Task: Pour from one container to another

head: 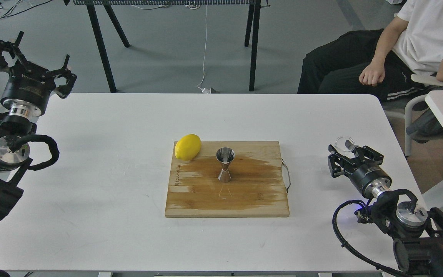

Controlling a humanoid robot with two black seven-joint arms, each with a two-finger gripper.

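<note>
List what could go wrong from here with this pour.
The small clear cup sits at the right end effector, far right of the wooden cutting board; carrying it across may spill. The shiny steel hourglass jigger stands on a narrow base and could tip if bumped. The yellow lemon overhanging the board's corner might roll.

Head view, high, facing forward and down over table [90, 154]
</note>
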